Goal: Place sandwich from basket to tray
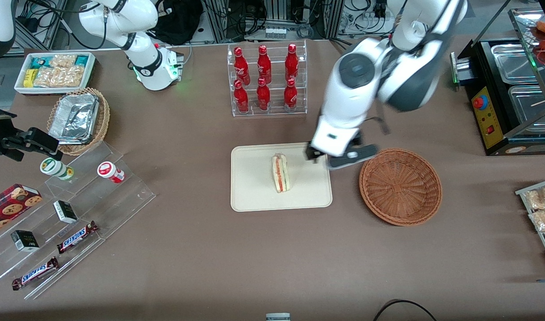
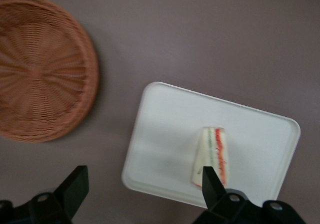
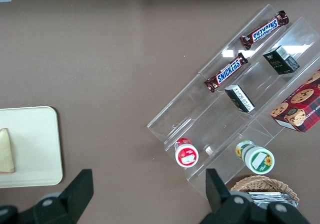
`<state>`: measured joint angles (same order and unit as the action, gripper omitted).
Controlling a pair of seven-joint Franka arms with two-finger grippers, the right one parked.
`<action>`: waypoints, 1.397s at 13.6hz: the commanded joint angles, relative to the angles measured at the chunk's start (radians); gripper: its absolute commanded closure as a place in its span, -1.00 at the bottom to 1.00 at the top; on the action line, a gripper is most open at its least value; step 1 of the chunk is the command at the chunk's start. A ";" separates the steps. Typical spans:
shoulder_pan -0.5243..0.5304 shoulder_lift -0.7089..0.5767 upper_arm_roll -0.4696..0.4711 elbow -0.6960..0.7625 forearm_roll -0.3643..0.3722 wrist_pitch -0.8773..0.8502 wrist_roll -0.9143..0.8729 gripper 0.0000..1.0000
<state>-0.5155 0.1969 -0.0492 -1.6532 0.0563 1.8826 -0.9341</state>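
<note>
Sandwich on tray, tool above

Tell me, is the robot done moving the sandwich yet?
Almost. Done: the sandwich lies on the tray, and the basket holds nothing. In hand: nothing; the end effector hangs open above the tray's edge nearest the basket, not touching the sandwich. Left: probably only pulling the arm away.

Sandwich: you see it lying on the tray.
Basket: beside the tray, nothing inside.
Gripper: hovers over the tray's edge nearest the basket.
</note>
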 commanded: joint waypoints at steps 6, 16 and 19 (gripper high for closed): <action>-0.008 -0.232 0.267 -0.046 -0.016 -0.288 0.367 -1.00; -0.006 -0.258 0.482 0.021 -0.004 -0.401 0.682 -1.00; 0.085 -0.237 0.416 0.046 -0.009 -0.427 0.725 -1.00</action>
<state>-0.5062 -0.0572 0.4148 -1.6441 0.0485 1.4917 -0.2432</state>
